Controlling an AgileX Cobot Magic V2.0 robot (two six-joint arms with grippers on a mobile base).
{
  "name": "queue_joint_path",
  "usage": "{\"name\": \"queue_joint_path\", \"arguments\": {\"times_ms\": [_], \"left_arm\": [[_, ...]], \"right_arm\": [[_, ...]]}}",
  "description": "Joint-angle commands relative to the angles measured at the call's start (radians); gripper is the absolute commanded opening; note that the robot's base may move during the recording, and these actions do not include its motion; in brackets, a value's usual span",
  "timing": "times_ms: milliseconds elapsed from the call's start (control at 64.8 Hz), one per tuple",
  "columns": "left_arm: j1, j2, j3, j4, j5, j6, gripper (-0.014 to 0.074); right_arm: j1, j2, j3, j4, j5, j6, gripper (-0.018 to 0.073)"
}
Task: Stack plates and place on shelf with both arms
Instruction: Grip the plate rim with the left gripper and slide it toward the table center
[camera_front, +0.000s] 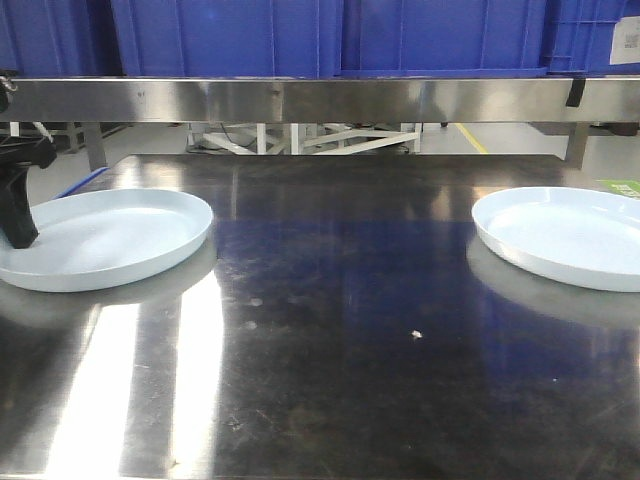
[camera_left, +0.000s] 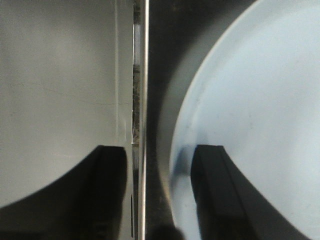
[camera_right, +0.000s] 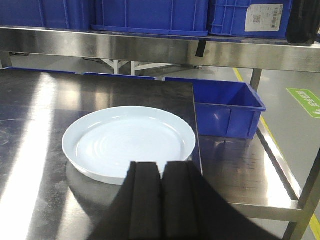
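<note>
Stacking not begun — the left plate (camera_front: 110, 240) and right plate (camera_front: 565, 235) sit well apart on the bench (camera_front: 330, 330), off the shelf (camera_front: 300, 100). Your left pincer (camera_left: 160, 195) straddles the left rim, spread; your right pincer (camera_right: 160, 200) is pressed together — empty.

a factory floor: steel shelf (camera_front: 300, 100), blue crates (camera_front: 330, 35), yellow floor line (camera_front: 472, 138).

The left plate (camera_front: 110, 238) and right plate (camera_front: 565, 235), pale and glossy, are lying flat, well apart, on the tabletop (camera_front: 330, 340). The steel shelf (camera_front: 300, 100) is spanning above them.
</note>
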Motion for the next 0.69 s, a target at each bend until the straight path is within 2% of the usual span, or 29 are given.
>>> {"name": "queue_joint_path", "arguments": {"times_ms": [0, 77, 93, 139, 293, 463, 586, 679], "left_arm": [[-0.004, -0.048, -0.030, -0.012, -0.006, -0.004, 0.0218], [-0.004, -0.048, -0.045, -0.012, 0.015, -0.004, 0.0077], [-0.004, -0.048, -0.052, -0.012, 0.020, -0.004, 0.0071], [-0.004, -0.048, -0.069, -0.012, 0.034, -0.004, 0.0099], [-0.004, -0.048, -0.155, -0.021, 0.130, -0.004, 0.0097], [-0.027, -0.048, -0.256, -0.129, 0.251, -0.004, 0.0097], [-0.094, -0.048, -0.286, -0.204, 0.253, -0.004, 0.0097], [-0.162, -0.042, -0.288, -0.246, 0.202, -0.004, 0.0097]], "right_arm": [[-0.004, -0.018, 0.000, 0.000, -0.088, -0.003, 0.0048], [-0.004, -0.018, 0.000, 0.000, -0.088, -0.003, 0.0048], [-0.004, -0.018, 0.000, 0.000, -0.088, -0.003, 0.0048], [-0.004, -0.018, 0.000, 0.000, -0.088, -0.003, 0.0048], [-0.004, -0.018, 0.000, 0.000, -0.088, -0.003, 0.0048], [-0.004, -0.018, 0.000, 0.000, -0.088, -0.003, 0.0048], [-0.004, -0.018, 0.000, 0.000, -0.088, -0.003, 0.0048], [-0.004, -0.018, 0.000, 0.000, -0.088, -0.003, 0.0048]]}}
